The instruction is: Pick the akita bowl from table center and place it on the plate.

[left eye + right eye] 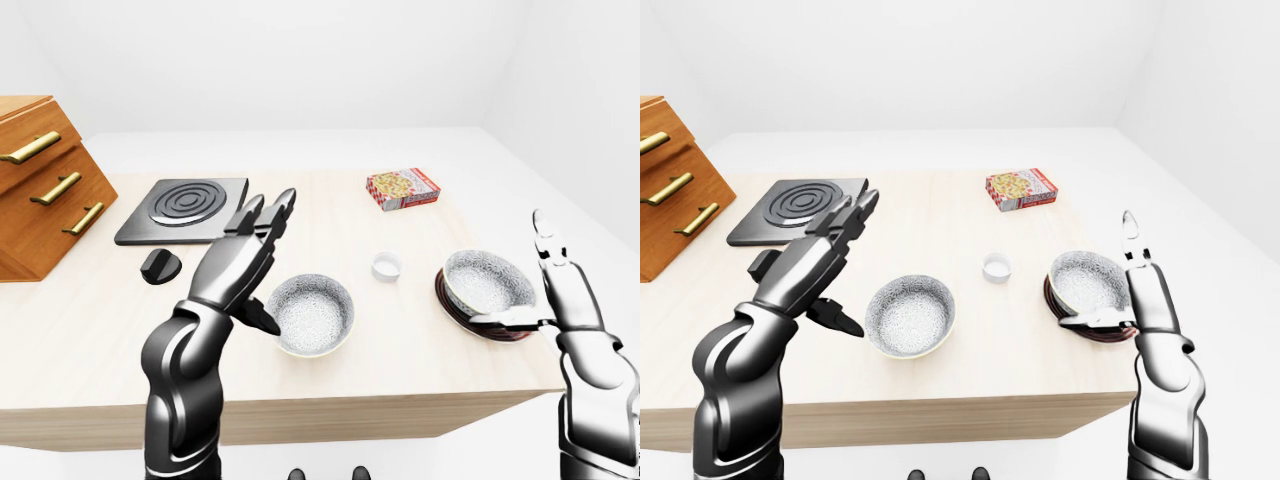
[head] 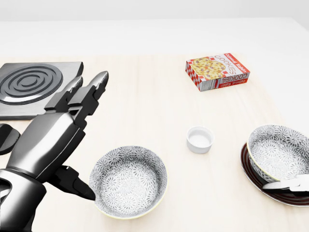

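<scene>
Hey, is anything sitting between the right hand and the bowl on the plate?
Nothing visible. The open right hand stands just beside the bowl, its thumb over the plate, and the bowl sits on that plate.
</scene>
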